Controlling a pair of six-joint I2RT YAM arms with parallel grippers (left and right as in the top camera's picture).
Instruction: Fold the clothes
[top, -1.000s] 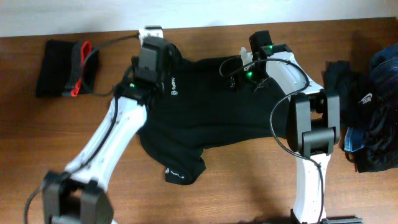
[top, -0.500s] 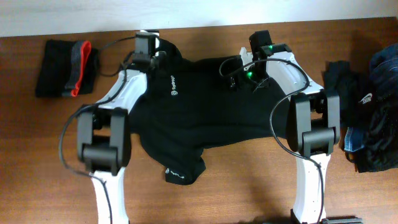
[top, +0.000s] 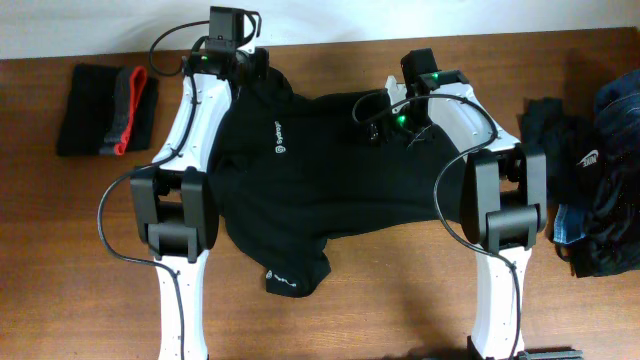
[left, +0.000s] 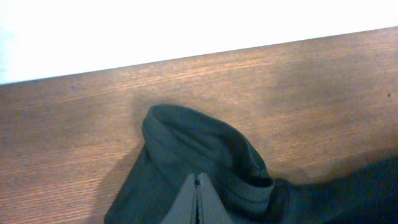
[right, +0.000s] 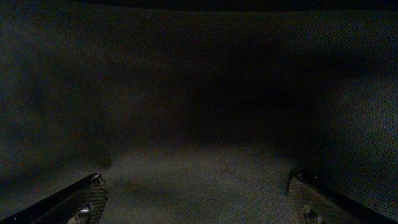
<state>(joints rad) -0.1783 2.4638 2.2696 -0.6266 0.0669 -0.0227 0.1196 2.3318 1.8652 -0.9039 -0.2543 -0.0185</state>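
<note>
Though rumpled, one black shirt (top: 330, 180)

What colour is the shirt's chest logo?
White logo on the black shirt; overhead shows it best.

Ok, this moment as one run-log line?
left fingers: shut and empty, above black shirt | right fingers: open, close above same shirt | shirt: spread out, not yet folded
</note>
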